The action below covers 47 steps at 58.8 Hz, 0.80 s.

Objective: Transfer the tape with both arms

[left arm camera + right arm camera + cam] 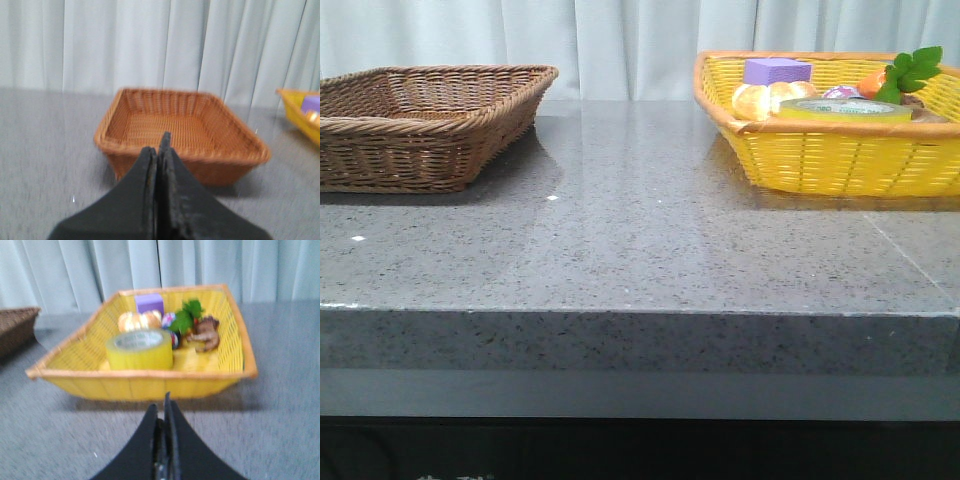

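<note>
My right gripper [165, 412] has its two black fingers pressed together with nothing between them, poised above the grey table [650, 250] just short of the yellow basket [145, 382]. Straight ahead of it, over the basket's near rim, sits the tape [139, 350], a little toward the brown-basket side of my line of approach, so the right arm is plainly the nearer one. My left gripper [159, 155] is likewise closed and empty, pointed at the brown wicker basket [180, 125], which looks to hold nothing; the yellow basket only peeks in at the far edge of that view, well apart. I judge the first pick belongs to the right arm, and it will need to open its fingers and come down over the rim. The roll lies flat on the basket floor with its hole facing up, so its axis is vertical and the curved wall faces me. It is translucent yellow with a white inner core; there is printing on the core that I cannot read from here. Behind it lie bread rolls [140, 320], a purple block [149, 303], some green leaves [187, 317] and a brown object [205, 335], none of them touching the tape as far as I can tell. In the front view the tape [845, 109] just shows above the rim.
</note>
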### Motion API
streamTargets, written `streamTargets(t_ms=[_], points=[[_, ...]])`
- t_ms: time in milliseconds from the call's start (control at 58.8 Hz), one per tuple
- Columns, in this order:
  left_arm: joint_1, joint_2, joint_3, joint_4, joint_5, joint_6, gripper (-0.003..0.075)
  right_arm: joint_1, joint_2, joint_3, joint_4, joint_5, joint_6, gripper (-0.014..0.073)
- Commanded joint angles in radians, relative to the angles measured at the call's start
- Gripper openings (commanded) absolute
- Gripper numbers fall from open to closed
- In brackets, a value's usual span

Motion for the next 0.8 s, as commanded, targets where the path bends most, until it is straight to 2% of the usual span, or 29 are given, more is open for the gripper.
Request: streamTargets(t_ms=[0,85,221,408,476,561,646,680,748,782], points=[[0.001,0.095,-0.136,-0.009,0.03,-0.012,-0.002,-0.004,0.065,-0.141,-0.002,0.029,-0.009,-0.0088],[0.001,0.209,-0.224,-0.009,0.092,-0.012,-0.002,-0.004,0.155,-0.224,-0.002,0.074,-0.009,-0.0081],[0.001,0.376,-0.311,-0.009,0.106,-0.012,-0.002,-0.004,0.305,-0.316,-0.002,0.099,-0.009,-0.0079],[0.001,0.444,-0.331,-0.009,0.106,-0.012,-0.0018,-0.004,0.407,-0.344,-0.002,0.081,-0.009,-0.0074],[0.001,0.443,-0.331,-0.009,0.098,-0.012,0.0006,-0.004,0.413,-0.344,-0.002,0.081,-0.009,-0.0016],[0.001,0.443,-0.331,-0.009,0.088,-0.012,0.012,-0.004,0.413,-0.343,-0.002,0.077,-0.009,0.0174],[0.001,0.443,-0.331,-0.009,0.086,-0.012,0.0337,-0.004,0.413,-0.343,-0.002,0.074,-0.009,0.0441],[0.001,0.443,-0.331,-0.009,0.086,-0.012,0.0424,-0.004,0.413,-0.341,-0.002,0.067,-0.009,0.0515],[0.001,0.443,-0.331,-0.009,0.083,-0.012,0.0568,-0.004,0.413,-0.338,-0.002,0.046,-0.009,0.0613],[0.001,0.443,-0.331,-0.009,0.083,-0.012,0.0613,-0.004,0.413,-0.338,-0.002,0.038,-0.009,0.0636]])
